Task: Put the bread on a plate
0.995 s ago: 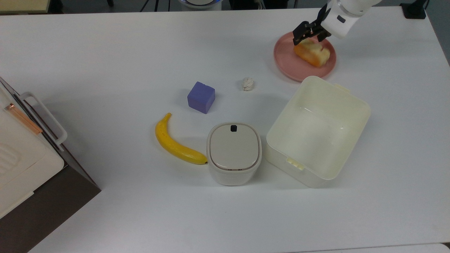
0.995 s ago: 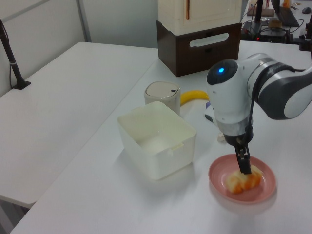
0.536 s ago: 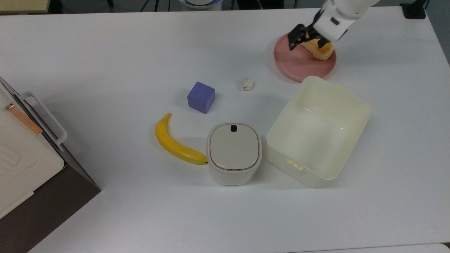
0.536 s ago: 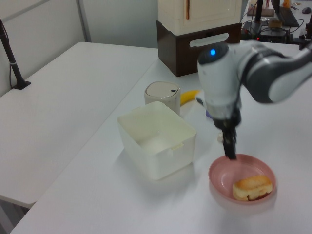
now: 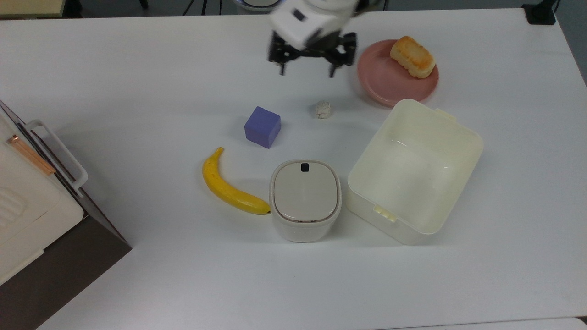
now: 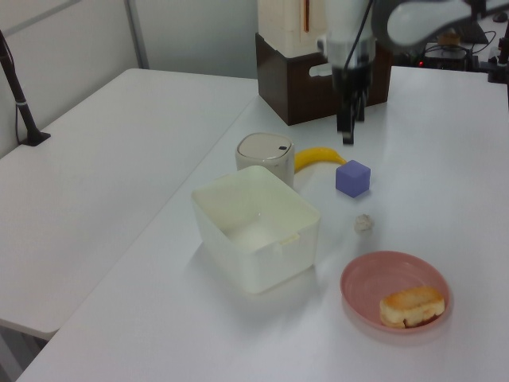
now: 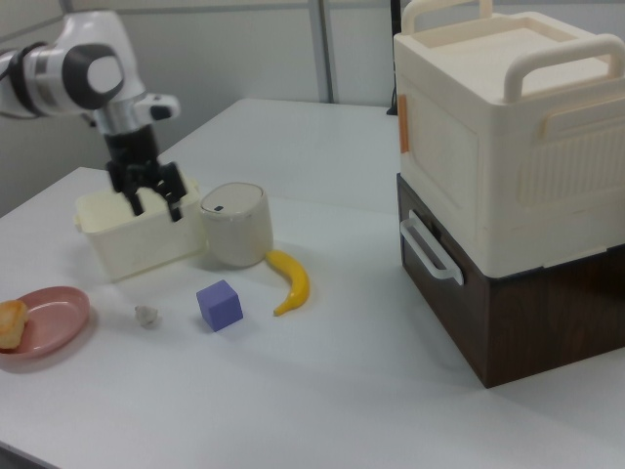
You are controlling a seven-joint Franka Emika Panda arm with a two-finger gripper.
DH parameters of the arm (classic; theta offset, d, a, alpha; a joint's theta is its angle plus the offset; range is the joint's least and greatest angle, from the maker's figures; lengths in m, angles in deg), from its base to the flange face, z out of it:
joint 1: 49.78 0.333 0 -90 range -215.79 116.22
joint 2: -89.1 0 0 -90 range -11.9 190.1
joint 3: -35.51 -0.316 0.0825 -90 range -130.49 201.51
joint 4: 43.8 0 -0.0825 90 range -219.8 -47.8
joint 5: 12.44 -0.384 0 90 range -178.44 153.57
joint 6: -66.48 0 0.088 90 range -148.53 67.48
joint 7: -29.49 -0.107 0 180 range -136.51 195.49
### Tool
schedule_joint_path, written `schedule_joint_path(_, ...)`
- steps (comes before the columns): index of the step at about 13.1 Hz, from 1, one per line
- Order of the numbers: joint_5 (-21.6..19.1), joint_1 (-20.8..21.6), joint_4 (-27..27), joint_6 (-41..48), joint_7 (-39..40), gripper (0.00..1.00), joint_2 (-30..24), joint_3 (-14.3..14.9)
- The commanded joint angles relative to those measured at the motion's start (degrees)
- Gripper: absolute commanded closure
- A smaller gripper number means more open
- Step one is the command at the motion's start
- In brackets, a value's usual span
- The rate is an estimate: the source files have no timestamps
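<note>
1. Up in the top view: bread (image 5: 412, 56) lying on the pink plate (image 5: 383, 82), toward the rim at the top view's upper right, toasted ridged side up, long axis slanted.
2. Same view: gripper (image 5: 306, 68) hanging above bare table (image 5: 137, 78), well to the top view's left of the plate, fingers (image 5: 335, 60) spread wide with nothing between them.
3. Same view: small white ball (image 5: 323, 109) below the gripper, purple cube (image 5: 262, 127) to the top view's left of the ball, banana (image 5: 228, 185) below the cube with its tip just beside the lidded pot (image 5: 305, 200).
4. Same view: cream tub (image 5: 414, 171) sitting open just below the plate, its corner close to the plate's rim.
5. Over in the left view: bread (image 6: 412, 306) resting inside the plate (image 6: 371, 281), at the left view's lower right of the dish.
6. Same view: gripper (image 6: 348, 131) raised high over the table, showing above the cube (image 6: 353, 177) in the picture, well apart from the plate; finger spread not readable from this side.
7. Same view: ball (image 6: 363, 224) between cube and plate, tub (image 6: 256, 228) to the left view's left of the plate.
8. Lastly the right view: bread (image 7: 11, 323) at the frame's left edge on the plate (image 7: 51, 319).
9. Same view: gripper (image 7: 155, 200) splayed and empty in front of the tub (image 7: 142, 238), beside the pot (image 7: 235, 226).
10. Same view: ball (image 7: 147, 315), cube (image 7: 220, 305) and banana (image 7: 290, 282) in a row; stacked cream and brown boxes (image 7: 508, 186) at the right view's right.
</note>
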Motion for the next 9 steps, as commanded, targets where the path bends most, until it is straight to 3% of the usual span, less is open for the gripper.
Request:
schedule_joint_path(1,-2.15,-8.06,0.09,1.16,3.66,0.00,-3.45,-0.29)
schedule_joint_path(3,-4.68,-13.24,0.96,1.07,8.92,0.00,-3.36,-0.29)
schedule_joint_path(5,-5.49,-15.63,2.02,1.07,9.39,0.00,-2.84,-0.29)
schedule_joint_path(9,-5.40,-16.35,2.46,1.25,8.77,0.00,-3.19,-0.11)
